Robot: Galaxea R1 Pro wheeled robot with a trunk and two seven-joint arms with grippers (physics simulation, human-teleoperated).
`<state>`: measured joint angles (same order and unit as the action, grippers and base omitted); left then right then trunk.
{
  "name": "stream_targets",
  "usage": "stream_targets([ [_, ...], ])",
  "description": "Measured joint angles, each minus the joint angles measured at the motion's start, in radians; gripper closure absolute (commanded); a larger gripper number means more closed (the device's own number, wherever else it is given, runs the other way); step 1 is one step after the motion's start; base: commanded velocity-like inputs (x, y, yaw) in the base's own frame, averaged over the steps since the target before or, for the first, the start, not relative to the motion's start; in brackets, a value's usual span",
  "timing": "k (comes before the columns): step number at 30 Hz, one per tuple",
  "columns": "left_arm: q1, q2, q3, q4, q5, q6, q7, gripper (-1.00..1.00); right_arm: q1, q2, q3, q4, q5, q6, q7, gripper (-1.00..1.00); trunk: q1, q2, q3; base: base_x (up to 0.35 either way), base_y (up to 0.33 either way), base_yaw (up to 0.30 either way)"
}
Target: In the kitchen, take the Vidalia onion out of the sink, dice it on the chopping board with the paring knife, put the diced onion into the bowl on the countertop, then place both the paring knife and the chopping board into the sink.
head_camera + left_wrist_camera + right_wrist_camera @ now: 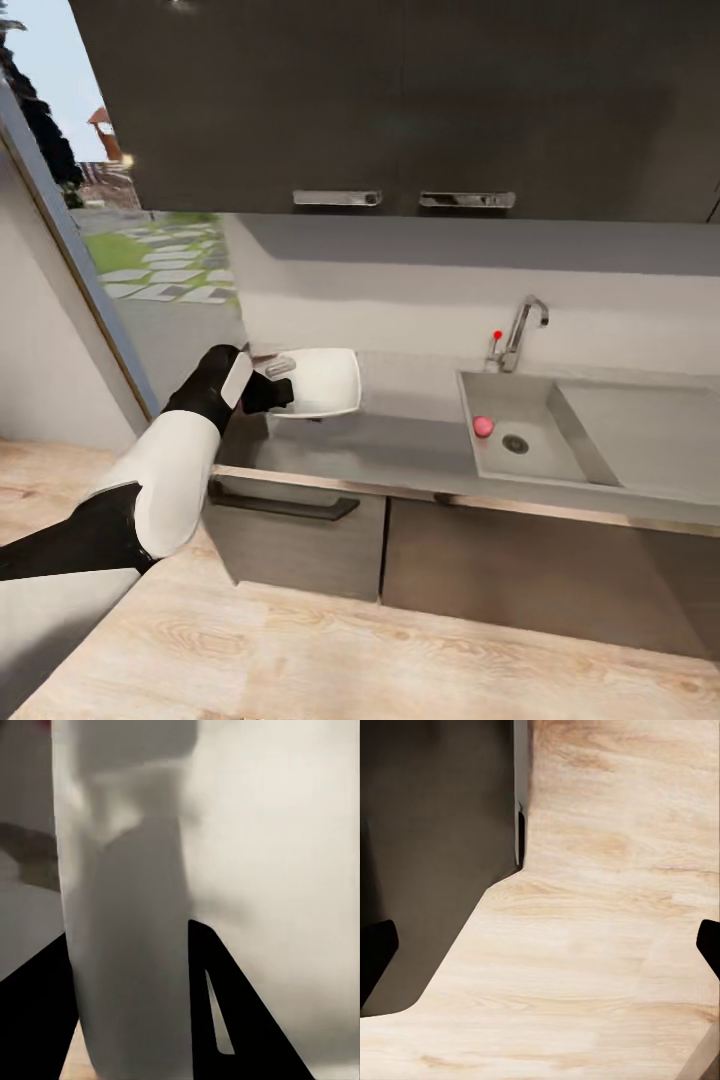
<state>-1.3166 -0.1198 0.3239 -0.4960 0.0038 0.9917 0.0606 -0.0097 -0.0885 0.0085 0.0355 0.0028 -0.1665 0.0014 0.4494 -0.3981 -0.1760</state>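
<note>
Wood floor [300, 650] lies closest, under the long grey bench [400, 445]. Next comes the sink [560, 470], with a small pink ball, likely the onion [483, 426], by the drain. Left claw [268, 392] grips the white bowl [325, 380] at its rim. Right claw [540, 945] hangs wide apart over the floor. Set the bowl flat, then go for the onion.

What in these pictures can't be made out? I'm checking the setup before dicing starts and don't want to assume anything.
- Left gripper, head view: it is at the bowl, but its own dark body hides whether the fingers clamp the rim.
- Left wrist view: a blurred white surface at close range covers what lies past the fingers.
- Sink, head view: the small pink object beside the drain is too small to identify.
</note>
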Motion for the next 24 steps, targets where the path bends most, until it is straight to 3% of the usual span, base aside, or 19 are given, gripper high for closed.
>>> stream_targets([
  [8, 0.000, 0.000, 0.000, 0.000, 0.000, -0.001, -0.001, 1.00, 0.000, 0.000, 0.000, 0.000, 0.000, 0.000, 0.000, -1.00, 0.000, 0.000, 0.000, 0.224, 0.249, 0.203],
  [18, 0.000, 0.000, 0.000, 0.000, 0.000, -0.001, -0.001, 1.00, 0.000, 0.000, 0.000, 0.000, 0.000, 0.000, 0.000, -1.00, 0.000, 0.000, 0.000, 0.257, 0.207, 0.013],
  [24, 0.000, 0.000, 0.000, 0.000, 0.000, -0.002, 0.000, 1.00, 0.000, 0.000, 0.000, 0.000, 0.000, 0.000, 0.000, -1.00, 0.000, 0.000, 0.000, 0.072, 0.034, -0.040],
])
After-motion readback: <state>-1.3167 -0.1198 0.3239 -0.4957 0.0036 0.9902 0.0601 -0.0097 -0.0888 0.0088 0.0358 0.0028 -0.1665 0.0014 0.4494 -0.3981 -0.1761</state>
